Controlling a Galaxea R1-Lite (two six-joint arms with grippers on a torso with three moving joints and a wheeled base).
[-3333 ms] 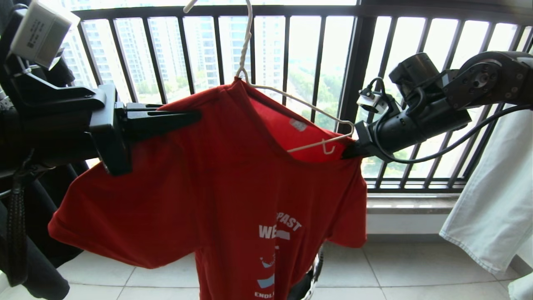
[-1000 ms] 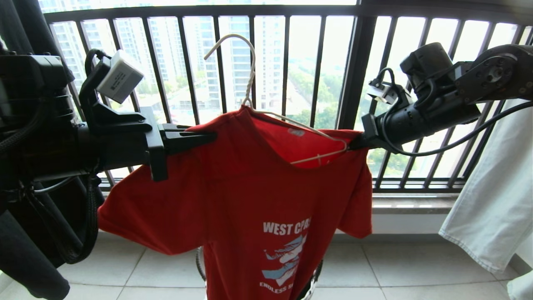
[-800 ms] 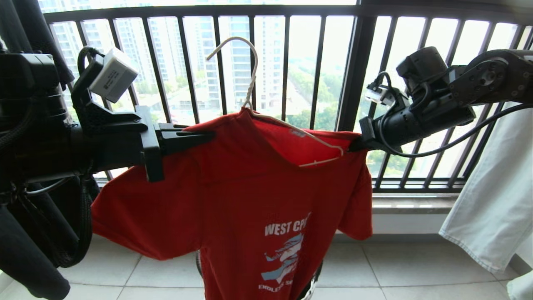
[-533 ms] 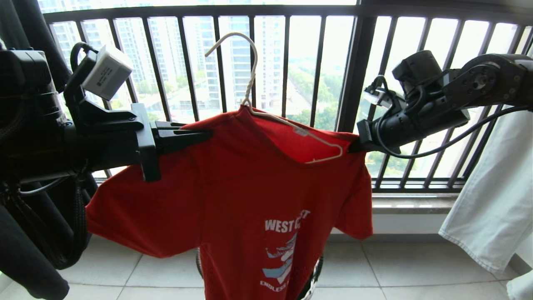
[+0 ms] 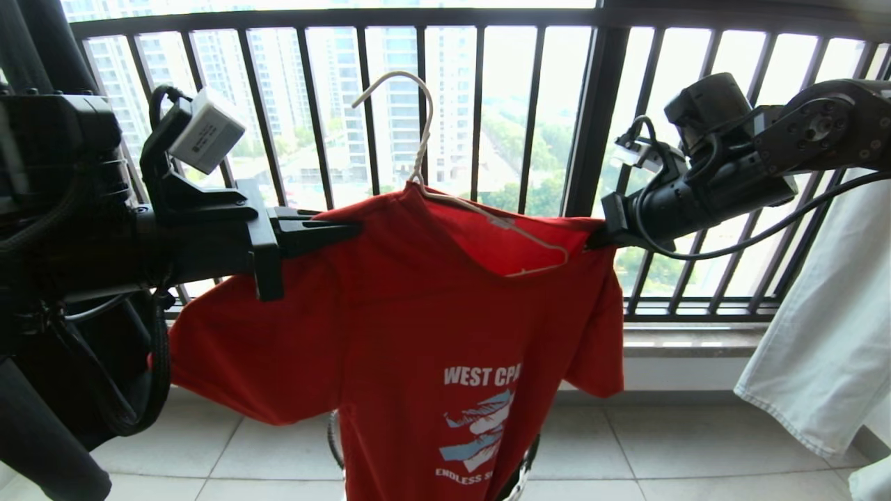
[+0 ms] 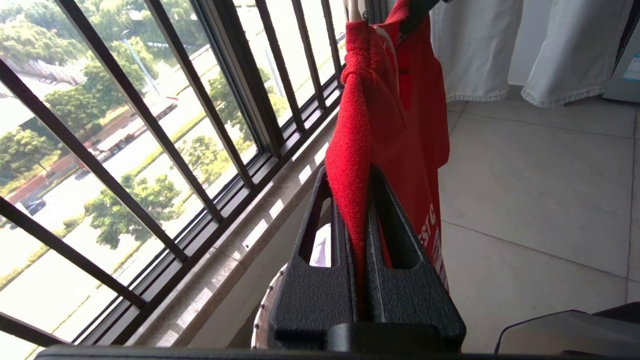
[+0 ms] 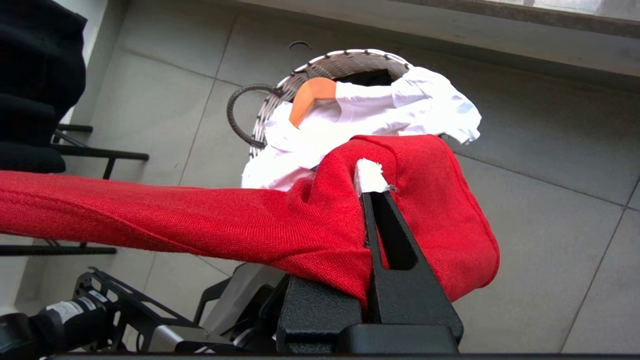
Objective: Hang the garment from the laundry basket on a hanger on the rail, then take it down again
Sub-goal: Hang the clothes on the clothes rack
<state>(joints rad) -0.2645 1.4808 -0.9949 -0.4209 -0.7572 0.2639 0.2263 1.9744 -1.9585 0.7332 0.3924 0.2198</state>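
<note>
both claws are clamped shut on the garment (image 5: 418,327), 1 at each shoulder. the left gripper (image 5: 327,229) is seen at the left of the scene, its black fingers (image 6: 345,270) pressed together on a fold of red fabric at the shoulder seam, the cloth pinched flat between them. the right gripper (image 5: 595,240) is seen at the right, closed on the opposite shoulder; from its wrist the red knit is bunched over and between the fingers (image 7: 395,250), with a small white tag or hanger end showing just at the fingertips.

the garment is a red short-sleeved t-shirt, stretched between the 2 claws and held up in front of the black railing (image 5: 487,104), its body hanging down toward the tiled floor (image 5: 661,452). white "west co…" lettering and a blue-white graphic are visible on the chest, partly folded. the collar sags open toward the right, showing the inner back of the neck.

the hanger (image 5: 424,139), thin and off-white, is seated inside the neck opening, its hook standing free above the collar against the bright window with nothing around it. 1 wire shoulder runs down to the right inside the collar.

the laundry basket (image 7: 280,105) is seen on the floor below the shirt, with white cloth (image 7: 380,110) and an orange piece (image 7: 310,97) in it. pale fabric (image 5: 828,313) hangs at the far right.
</note>
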